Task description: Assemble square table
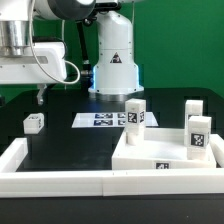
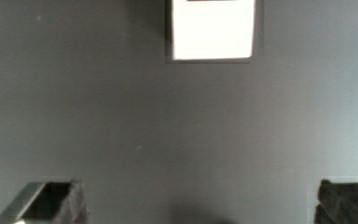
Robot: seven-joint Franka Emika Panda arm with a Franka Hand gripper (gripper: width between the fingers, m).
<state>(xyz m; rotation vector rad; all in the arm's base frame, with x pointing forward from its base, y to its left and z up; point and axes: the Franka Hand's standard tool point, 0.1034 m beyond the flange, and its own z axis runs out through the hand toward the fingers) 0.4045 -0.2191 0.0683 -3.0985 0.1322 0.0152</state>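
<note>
Jaws spread wide and empty, the gripper (image 2: pixel 195 203) hangs above a lone leg block (image 1: pixel 34 122) on the black desk (image 1: pixel 70 140), well apart from the square table slab (image 1: pixel 165 150). A clean pickup probably means centring over the block, descending straight, then closing squarely on its flat sides.

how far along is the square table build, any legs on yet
Late stage, it seems. Done: three legs look attached; the tabletop slab lies flat inside the white rail, with the legs standing fixed at its corners. In hand: nothing; the end effector is open over bare black surface, a white block ahead. Left: another leg lies apart; only that leg still needs mounting.
</note>
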